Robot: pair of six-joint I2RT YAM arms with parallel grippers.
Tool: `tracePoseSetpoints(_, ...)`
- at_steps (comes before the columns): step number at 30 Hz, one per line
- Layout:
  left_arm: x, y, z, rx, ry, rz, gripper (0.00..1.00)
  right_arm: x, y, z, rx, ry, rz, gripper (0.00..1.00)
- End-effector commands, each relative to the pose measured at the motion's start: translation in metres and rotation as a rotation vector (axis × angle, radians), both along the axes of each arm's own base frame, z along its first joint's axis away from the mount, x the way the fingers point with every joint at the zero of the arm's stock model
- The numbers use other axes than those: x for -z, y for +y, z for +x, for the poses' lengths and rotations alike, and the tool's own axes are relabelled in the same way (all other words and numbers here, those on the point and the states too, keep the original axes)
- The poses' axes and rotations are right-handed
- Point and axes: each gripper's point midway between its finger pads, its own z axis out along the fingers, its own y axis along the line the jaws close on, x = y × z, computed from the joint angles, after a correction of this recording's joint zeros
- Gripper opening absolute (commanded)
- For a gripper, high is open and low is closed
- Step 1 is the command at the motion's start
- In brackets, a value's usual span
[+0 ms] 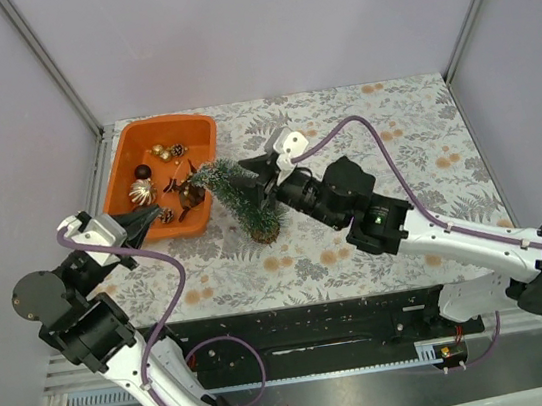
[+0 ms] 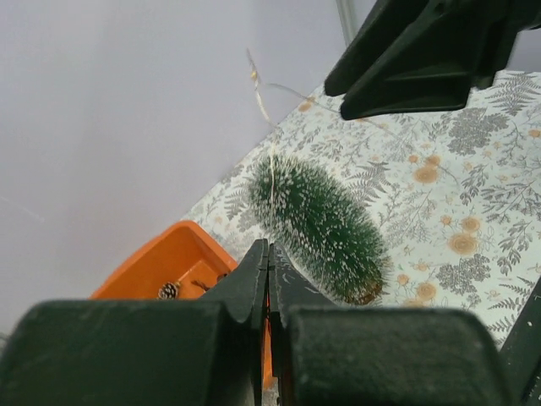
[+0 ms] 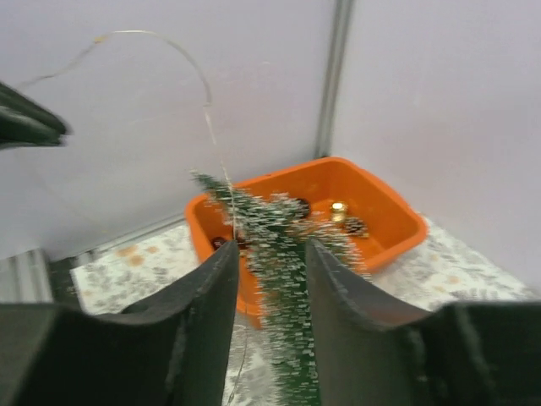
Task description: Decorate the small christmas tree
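The small christmas tree leans sharply, brown base on the table and tip at the rim of the orange tray. It also shows in the left wrist view and right wrist view. My left gripper is left of the tree, shut on a thin wire that runs up over the tree and arcs overhead. My right gripper hovers just above the tree's far side, jaws apart, with the tree showing through the gap.
The tray holds several small ornaments: a gold one, a dark ball and a pine cone. Grey walls close in on three sides. The tablecloth has a leaf and flower print.
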Motion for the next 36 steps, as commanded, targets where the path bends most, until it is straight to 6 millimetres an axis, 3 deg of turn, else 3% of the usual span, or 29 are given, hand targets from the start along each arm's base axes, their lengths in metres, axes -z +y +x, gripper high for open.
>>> tracePoseSetpoints(1, 0.001, -0.021, -0.025, 0.196, 0.000, 0.097, 0.00, -0.034, -0.032, 0.030, 0.117, -0.052, 0.061, 0.52)
tracePoseSetpoints(5, 0.001, -0.024, -0.029, 0.201, -0.007, 0.110, 0.00, -0.029, -0.055, 0.058, 0.163, -0.032, 0.048, 0.61)
tracePoseSetpoints(9, 0.002, -0.025, -0.031, 0.206, 0.002, 0.107, 0.00, -0.028, -0.080, 0.069, 0.145, -0.018, 0.067, 0.70)
tracePoseSetpoints(18, 0.001, -0.023, -0.028, 0.203, -0.003, 0.115, 0.00, -0.018, -0.071, -0.020, -0.299, -0.019, -0.009, 0.76)
tracePoseSetpoints(25, 0.001, -0.028, -0.034, 0.214, -0.044, 0.149, 0.00, -0.032, -0.088, -0.040, -0.325, -0.057, 0.000, 0.77)
tracePoseSetpoints(27, -0.001, -0.028, -0.035, 0.217, -0.051, 0.154, 0.00, -0.040, -0.093, -0.026, -0.248, -0.067, 0.013, 0.76)
tracePoseSetpoints(31, -0.002, -0.029, -0.036, 0.223, -0.063, 0.164, 0.00, -0.039, -0.102, 0.045, 0.065, -0.070, -0.004, 0.73)
tracePoseSetpoints(36, -0.003, -0.030, -0.036, 0.226, -0.077, 0.174, 0.00, -0.009, -0.077, 0.104, 0.107, -0.040, -0.115, 0.76)
